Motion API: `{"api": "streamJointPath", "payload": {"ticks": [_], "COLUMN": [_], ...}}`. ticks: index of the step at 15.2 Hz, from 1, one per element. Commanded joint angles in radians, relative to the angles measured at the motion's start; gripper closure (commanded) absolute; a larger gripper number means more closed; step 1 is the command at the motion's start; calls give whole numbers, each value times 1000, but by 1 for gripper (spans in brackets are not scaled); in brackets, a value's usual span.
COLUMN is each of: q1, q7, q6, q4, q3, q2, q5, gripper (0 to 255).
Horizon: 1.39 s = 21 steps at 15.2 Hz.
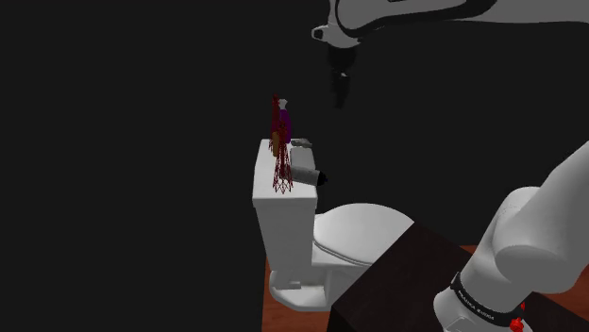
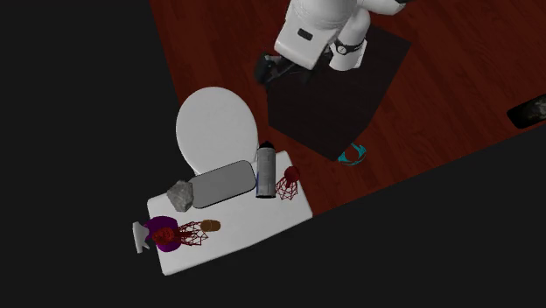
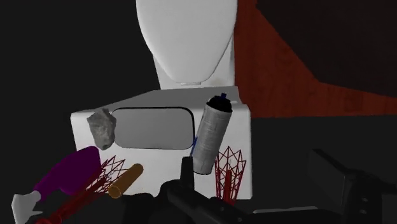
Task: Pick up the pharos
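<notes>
The tool (image 1: 338, 92) is hanging high over the toilet (image 1: 363, 236), pointing down, touching nothing. In the wrist view its two black fingers are standing apart, so it is open and empty.

The red lattice tower (image 2: 287, 185) is standing upright on the toilet tank lid (image 2: 297, 208), at the end of the lid nearer the stand (image 2: 337, 101). It is standing just beside a grey spray can (image 2: 265, 171), which is lying on its side. The tool is well apart from the tower.

A grey panel (image 2: 219, 184) is lying along the middle of the lid, with a grey stone (image 2: 179, 194) at its far end. At the far end of the lid, a second red lattice tower (image 2: 191, 234) is sitting against a purple bottle (image 2: 163, 238), with a brown cylinder (image 2: 210, 226) just beside them; whether this second tower is standing or lying cannot be told.

A teal object (image 2: 353, 155) is lying on the red-brown wooden floor (image 2: 455, 61) near the stand.
</notes>
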Motion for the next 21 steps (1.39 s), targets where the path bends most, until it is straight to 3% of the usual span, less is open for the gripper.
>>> {"api": "streamJointPath", "payload": {"ticks": [1,13,21], "q1": [14,90,87], "q7": [-82,-492,-466], "q6": [3,-37,63], "q4": [65,466,356], "q3": [3,80,79], "q2": [79,500,494], "q5": [-8,-87,-93], "gripper": [0,0,0]}}
